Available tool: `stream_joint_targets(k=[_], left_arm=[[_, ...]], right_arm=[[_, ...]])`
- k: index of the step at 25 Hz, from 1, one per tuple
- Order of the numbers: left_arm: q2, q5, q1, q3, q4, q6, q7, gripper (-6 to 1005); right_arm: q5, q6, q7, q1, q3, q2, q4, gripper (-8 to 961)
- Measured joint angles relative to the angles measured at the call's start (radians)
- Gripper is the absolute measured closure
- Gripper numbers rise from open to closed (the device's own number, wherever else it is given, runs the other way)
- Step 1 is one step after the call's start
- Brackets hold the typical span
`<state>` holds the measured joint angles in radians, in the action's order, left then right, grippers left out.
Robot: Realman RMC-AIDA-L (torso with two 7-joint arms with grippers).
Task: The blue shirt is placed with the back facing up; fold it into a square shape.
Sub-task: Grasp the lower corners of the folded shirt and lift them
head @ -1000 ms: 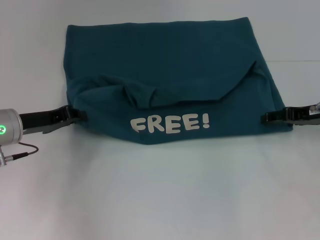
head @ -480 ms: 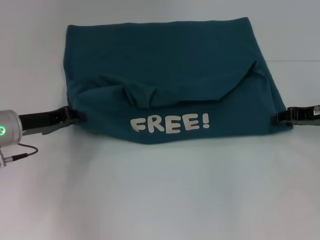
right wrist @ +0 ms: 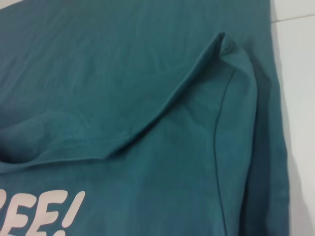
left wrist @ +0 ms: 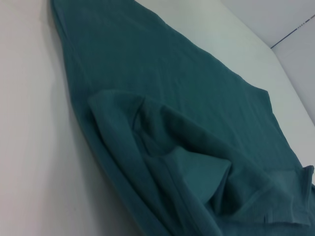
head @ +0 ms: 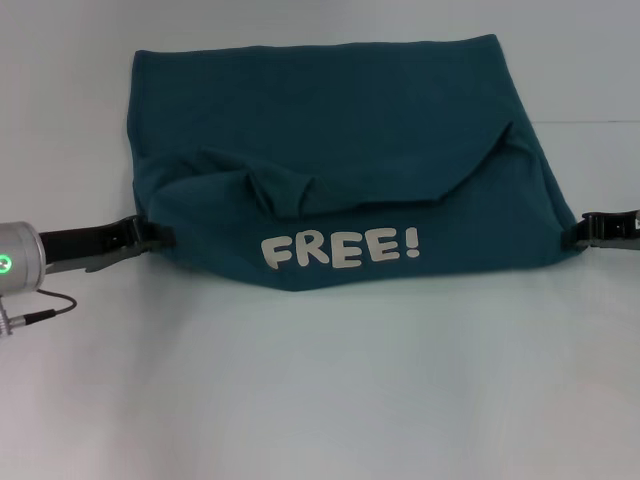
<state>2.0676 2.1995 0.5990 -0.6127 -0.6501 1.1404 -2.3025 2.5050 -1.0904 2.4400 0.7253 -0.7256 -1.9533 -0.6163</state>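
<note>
The blue shirt (head: 340, 130) lies flat on the white table (head: 320, 380), its near part folded over so the cream "FREE!" lettering (head: 340, 247) faces up. A sleeve flap (head: 280, 185) lies bunched across the middle. My left gripper (head: 150, 236) sits low at the shirt's left edge, touching the cloth. My right gripper (head: 583, 230) is nearly shut at the shirt's right edge, closing on the cloth. The left wrist view shows the rumpled folds of the shirt (left wrist: 172, 147). In the right wrist view the shirt (right wrist: 123, 73) shows its folded corner and part of the lettering (right wrist: 44, 211).
Bare white table surrounds the shirt on all sides. A thin cable (head: 45, 305) hangs from my left arm near the left border of the head view.
My right gripper has moved slightly right, to the shirt's right edge, and is closing on the cloth. The left gripper has barely moved. The shirt's shape is unchanged.
</note>
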Motion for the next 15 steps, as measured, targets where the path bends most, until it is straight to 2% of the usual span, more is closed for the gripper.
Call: stream_joint_targets(k=[3, 8, 15], left_arm=[[-0.004, 0.004, -0.003, -0.003, -0.005, 0.036, 0.005, 951], [-0.009, 0.102, -0.017, -0.011, -0.071, 0.176, -0.011, 951], [-0.010, 0.214, -0.087, -0.008, -0.224, 0.472, -0.076, 951]], right_arm=[[0.000, -0.058, 0.001, -0.001, 0.000, 0.014, -0.005, 856], [0.000, -0.241, 0.001, -0.016, 0.002, 0.067, -0.021, 913], [0.029, -0.475, 0.000, -0.082, 0.003, 0.095, -0.111, 918]])
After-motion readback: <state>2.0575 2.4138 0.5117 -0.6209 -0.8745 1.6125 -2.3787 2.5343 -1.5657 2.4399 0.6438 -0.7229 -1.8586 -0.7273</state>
